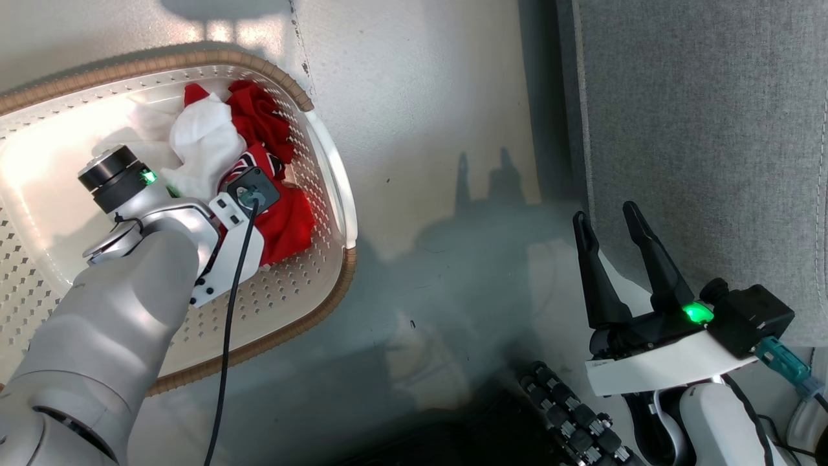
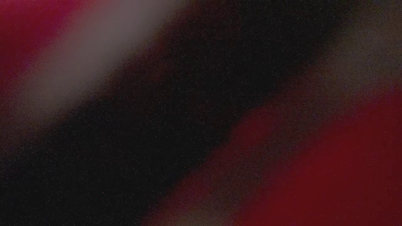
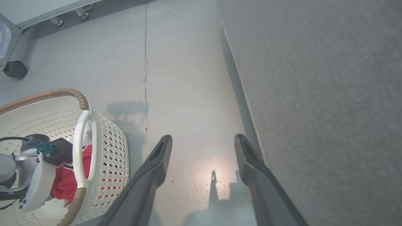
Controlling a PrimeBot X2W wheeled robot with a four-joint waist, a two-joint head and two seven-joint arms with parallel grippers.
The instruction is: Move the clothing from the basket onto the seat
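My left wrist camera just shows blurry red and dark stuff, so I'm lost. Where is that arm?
Observer: The left arm reaches down into the basket, its wrist right on top of the clothes.
Operator: Has it grabbed them?
Observer: I cannot tell; its fingers are hidden under the wrist and the cloth.
Operator: Where is my other gripper?
Observer: The right gripper hangs open above the floor, beside the sofa, holding nothing.
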